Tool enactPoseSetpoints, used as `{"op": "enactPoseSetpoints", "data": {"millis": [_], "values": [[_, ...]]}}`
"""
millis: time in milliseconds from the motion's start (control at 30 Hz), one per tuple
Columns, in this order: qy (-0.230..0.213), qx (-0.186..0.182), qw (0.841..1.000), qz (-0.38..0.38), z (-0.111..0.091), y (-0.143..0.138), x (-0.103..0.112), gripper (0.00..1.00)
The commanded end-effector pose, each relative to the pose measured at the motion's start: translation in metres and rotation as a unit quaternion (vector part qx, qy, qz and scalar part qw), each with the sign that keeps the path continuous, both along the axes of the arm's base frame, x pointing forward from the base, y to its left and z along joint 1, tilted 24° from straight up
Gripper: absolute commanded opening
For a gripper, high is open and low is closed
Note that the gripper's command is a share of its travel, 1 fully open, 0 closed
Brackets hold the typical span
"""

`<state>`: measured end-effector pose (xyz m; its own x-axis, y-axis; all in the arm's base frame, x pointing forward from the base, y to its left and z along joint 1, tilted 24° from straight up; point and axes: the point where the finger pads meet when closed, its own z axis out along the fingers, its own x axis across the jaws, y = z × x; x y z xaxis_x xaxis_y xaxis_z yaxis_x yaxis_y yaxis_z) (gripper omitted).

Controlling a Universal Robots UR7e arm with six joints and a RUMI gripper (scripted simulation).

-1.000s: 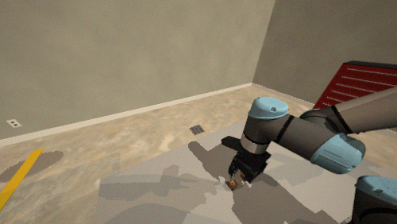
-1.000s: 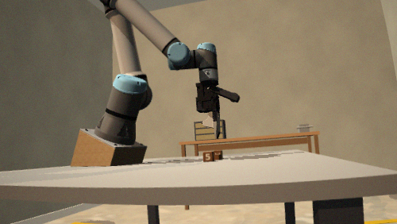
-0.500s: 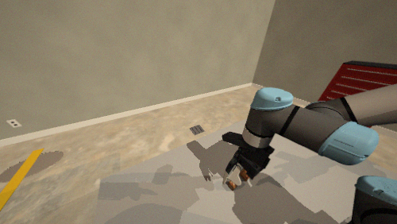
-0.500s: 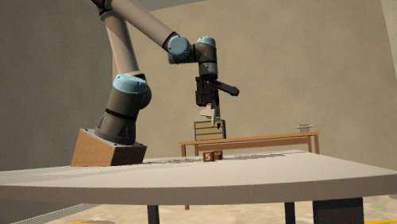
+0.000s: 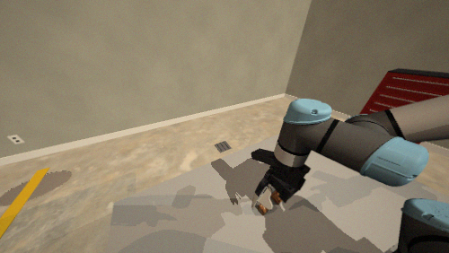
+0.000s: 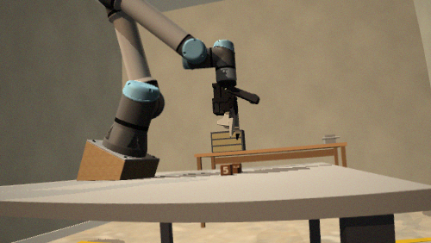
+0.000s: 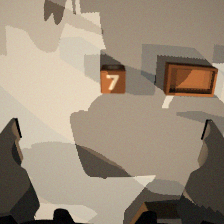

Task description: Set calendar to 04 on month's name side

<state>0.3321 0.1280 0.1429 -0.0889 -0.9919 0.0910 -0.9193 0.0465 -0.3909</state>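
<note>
Now, in the top view I see my gripper (image 5: 268, 200) spread wide, holding nothing, above the table (image 5: 180, 215). In the exterior view it hangs well above the cube (image 6: 226, 170), which shows a 5. In the wrist view the cube (image 7: 112, 80) shows a 7 and stands left of the tray (image 7: 190, 79), apart from it.
</note>
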Motion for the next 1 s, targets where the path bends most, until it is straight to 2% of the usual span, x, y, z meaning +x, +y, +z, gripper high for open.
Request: {"op": "enactPoseSetpoints", "data": {"millis": [0, 467, 667, 900, 967], "values": [[0.000, 0.000, 1.000, 0.000, 0.000, 0.000, 0.000, 1.00], [-0.001, 0.014, 0.999, -0.034, 0.000, -0.011, 0.002, 1.00], [-0.002, 0.040, 0.995, -0.096, 0.001, -0.032, 0.005, 1.00], [-0.007, 0.086, 0.974, -0.208, 0.001, -0.068, 0.007, 1.00], [-0.007, 0.086, 0.974, -0.208, 0.001, -0.068, 0.007, 1.00]]}}
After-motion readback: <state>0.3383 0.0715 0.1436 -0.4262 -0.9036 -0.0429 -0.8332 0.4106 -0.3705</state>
